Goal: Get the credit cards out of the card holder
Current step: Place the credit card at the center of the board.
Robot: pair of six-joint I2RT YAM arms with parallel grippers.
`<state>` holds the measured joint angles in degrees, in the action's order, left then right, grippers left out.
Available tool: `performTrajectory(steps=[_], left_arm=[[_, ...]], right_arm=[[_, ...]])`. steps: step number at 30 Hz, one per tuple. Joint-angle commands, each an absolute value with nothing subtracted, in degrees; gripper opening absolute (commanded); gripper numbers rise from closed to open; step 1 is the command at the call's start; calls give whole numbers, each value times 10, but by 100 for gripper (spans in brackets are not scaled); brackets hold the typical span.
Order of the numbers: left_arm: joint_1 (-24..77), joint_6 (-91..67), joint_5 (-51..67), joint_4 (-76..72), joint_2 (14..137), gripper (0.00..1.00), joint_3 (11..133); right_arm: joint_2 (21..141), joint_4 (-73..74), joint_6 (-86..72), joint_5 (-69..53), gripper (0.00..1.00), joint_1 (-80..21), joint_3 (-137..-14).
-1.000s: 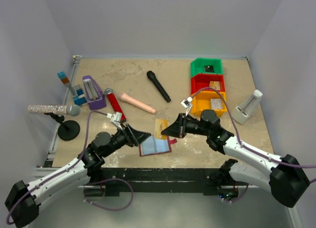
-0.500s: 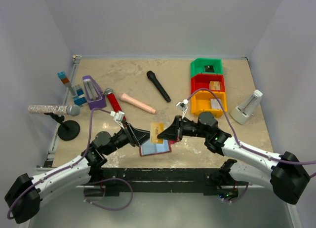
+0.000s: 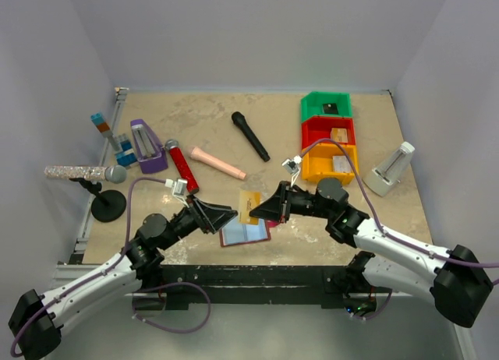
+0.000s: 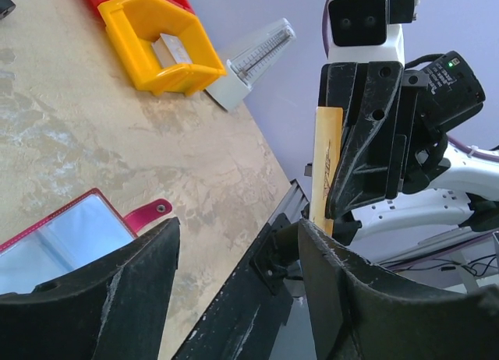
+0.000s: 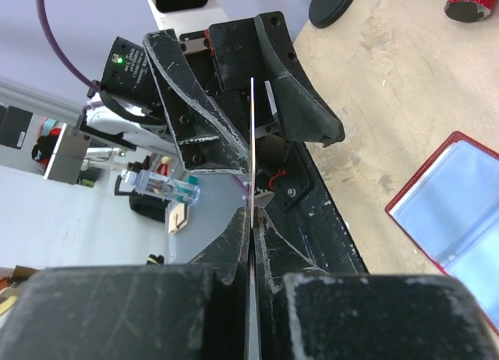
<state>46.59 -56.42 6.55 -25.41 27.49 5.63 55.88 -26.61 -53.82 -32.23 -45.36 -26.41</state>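
The dark red card holder (image 3: 244,234) lies open on the table near the front edge, its pale blue sleeves up. It also shows in the left wrist view (image 4: 66,239) and the right wrist view (image 5: 460,212). My right gripper (image 3: 263,210) is shut on a tan-gold credit card (image 3: 249,206) and holds it above the holder. The card is edge-on in the right wrist view (image 5: 252,142) and upright in the left wrist view (image 4: 325,169). My left gripper (image 3: 224,217) is open and empty, facing the card from the left. Its jaws stand wide apart in the left wrist view (image 4: 238,227).
Green (image 3: 326,107), red (image 3: 312,131) and yellow (image 3: 320,169) bins stand at the back right, each with a card in it. A white metronome (image 3: 392,169), black microphone (image 3: 250,135), red microphone (image 3: 181,164), pink cylinder (image 3: 218,163), purple metronome (image 3: 145,146) and microphone stand (image 3: 109,206) surround the middle.
My right gripper has carried the tan-gold card left, closer to my left gripper, and tilted it more upright. My left arm has shifted only slightly.
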Motion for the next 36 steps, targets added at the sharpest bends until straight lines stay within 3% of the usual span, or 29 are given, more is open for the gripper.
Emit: performTrajectory(steps=[1, 12, 21, 36], left_arm=[[469, -560, 69, -284, 276, 67, 57], [469, -568, 122, -420, 306, 65, 38], [468, -553, 74, -300, 240, 67, 47], [468, -559, 182, -451, 321, 65, 63]], right_arm=[[563, -273, -541, -308, 0, -454, -274], [580, -304, -560, -325, 0, -454, -276], [479, -194, -503, -277, 0, -453, -274], [569, -286, -548, -370, 0, -453, -308]])
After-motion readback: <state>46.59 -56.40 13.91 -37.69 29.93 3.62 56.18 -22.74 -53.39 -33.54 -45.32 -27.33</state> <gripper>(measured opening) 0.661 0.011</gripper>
